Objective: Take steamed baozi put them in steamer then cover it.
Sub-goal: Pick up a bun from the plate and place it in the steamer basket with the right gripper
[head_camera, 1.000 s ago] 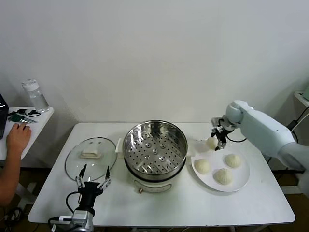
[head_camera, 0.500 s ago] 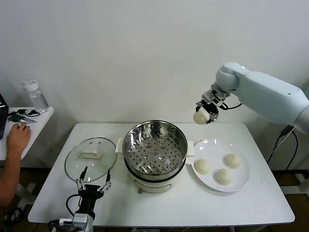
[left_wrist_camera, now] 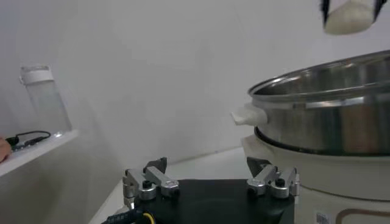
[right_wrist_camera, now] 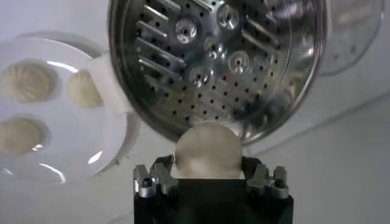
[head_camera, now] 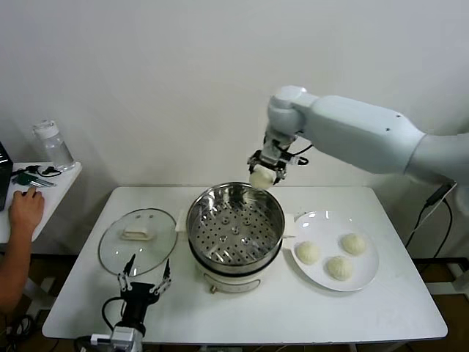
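- The right gripper (head_camera: pixel 261 170) hangs above the far rim of the steamer (head_camera: pixel 235 226), its jaws clamped on one steamed baozi (head_camera: pixel 260 178).
- Three more buns (head_camera: pixel 307 253) lie on the white plate (head_camera: pixel 366 273), just beside the steamer.
- The cover (head_camera: pixel 138 239) rests flat on the surface (head_camera: pixel 293 312) at the steamer's other side.
- The left gripper (head_camera: pixel 143 276) waits low at the near edge, jaws apart.

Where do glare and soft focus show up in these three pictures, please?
Head view: even light, soft highlights on the steamer rim. Right wrist view: bright reflections on the perforated tray and the plate; the bun in the right gripper is soft, being so close. Left wrist view: the left gripper is sharp, the bottle hazy.
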Action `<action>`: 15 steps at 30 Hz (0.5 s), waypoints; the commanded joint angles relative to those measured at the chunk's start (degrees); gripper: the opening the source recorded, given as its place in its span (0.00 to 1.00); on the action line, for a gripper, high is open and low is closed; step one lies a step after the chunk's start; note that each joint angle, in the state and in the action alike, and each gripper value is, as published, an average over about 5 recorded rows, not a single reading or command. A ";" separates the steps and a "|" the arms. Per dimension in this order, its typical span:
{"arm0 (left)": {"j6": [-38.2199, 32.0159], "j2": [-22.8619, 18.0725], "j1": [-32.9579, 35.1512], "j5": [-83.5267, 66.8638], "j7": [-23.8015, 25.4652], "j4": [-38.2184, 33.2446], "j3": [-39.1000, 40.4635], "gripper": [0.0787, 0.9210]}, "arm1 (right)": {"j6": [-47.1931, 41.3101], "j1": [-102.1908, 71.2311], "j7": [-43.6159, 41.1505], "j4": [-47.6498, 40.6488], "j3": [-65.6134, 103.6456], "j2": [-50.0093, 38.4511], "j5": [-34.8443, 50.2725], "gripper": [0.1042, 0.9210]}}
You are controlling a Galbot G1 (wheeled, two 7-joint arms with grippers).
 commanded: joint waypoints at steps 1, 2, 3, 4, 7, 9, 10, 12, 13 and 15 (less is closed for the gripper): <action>0.00 0.27 0.11 -0.12 0.01 -0.08 -0.08 0.88 | 4.76 -4.68 0.77 -1.91 0.73 5.73 -7.36 0.76; 0.01 0.29 0.10 -0.16 0.01 -0.08 -0.11 0.88 | 5.16 -5.35 0.95 -2.43 0.99 6.09 -8.27 0.76; 0.03 0.30 0.06 -0.19 0.01 -0.06 -0.12 0.88 | 5.56 -5.97 1.13 -2.93 1.29 6.40 -9.27 0.76; 0.06 0.31 0.01 -0.21 0.01 -0.03 -0.12 0.88 | 5.97 -6.69 1.32 -3.53 1.58 6.69 -10.28 0.76; 0.14 0.35 -0.20 -0.21 0.00 0.10 -0.03 0.88 | 6.66 -8.30 1.64 -4.89 2.06 7.20 -12.32 0.76; 0.18 0.32 -0.29 -0.21 -0.01 0.17 0.01 0.88 | 6.79 -9.03 1.75 -5.40 2.11 7.26 -12.94 0.76; 0.19 0.31 -0.30 -0.22 0.00 0.21 0.02 0.88 | 6.82 -9.33 1.78 -5.59 2.08 7.23 -13.13 0.76; 0.17 0.29 -0.28 -0.23 0.00 0.28 0.03 0.88 | 6.87 -9.79 1.80 -5.76 2.00 7.15 -13.28 0.76; 0.17 0.30 -0.25 -0.23 0.00 0.30 0.04 0.88 | 6.86 -9.98 1.82 -5.85 1.99 7.13 -13.36 0.76; 0.15 0.32 -0.16 -0.24 0.00 0.33 0.05 0.88 | 6.83 -10.28 1.85 -6.08 2.00 7.15 -13.43 0.76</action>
